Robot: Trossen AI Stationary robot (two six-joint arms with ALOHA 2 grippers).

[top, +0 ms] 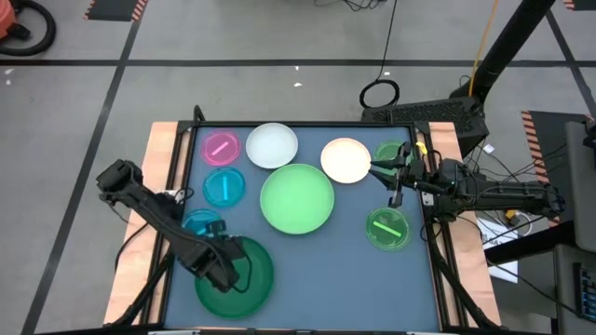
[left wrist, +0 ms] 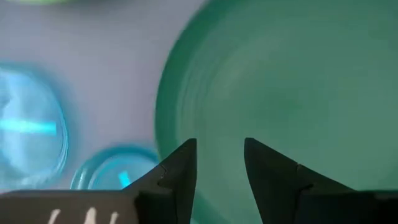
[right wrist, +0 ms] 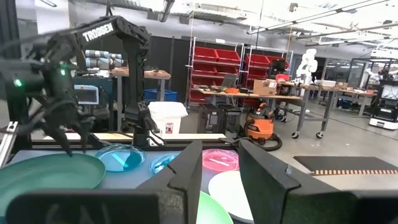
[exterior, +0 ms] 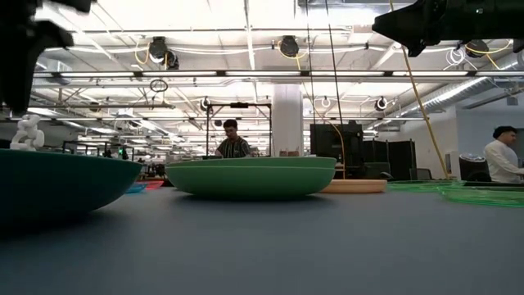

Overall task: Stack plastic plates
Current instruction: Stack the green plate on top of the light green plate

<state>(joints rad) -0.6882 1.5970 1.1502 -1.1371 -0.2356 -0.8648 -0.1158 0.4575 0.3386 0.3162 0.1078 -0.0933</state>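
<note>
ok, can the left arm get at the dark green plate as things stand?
Probably yes. The left gripper hangs right over the dark green plate with its jaws open, nothing on the plate. The small blue plate beside it sits close to the rim but off to the side.

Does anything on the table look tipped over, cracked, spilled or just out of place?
Nothing stands out. The plates lie flat and apart on the table, none stacked yet. The left end effector hovers open over the dark green plate; the right end effector waits, empty, near the cream plate.
</note>
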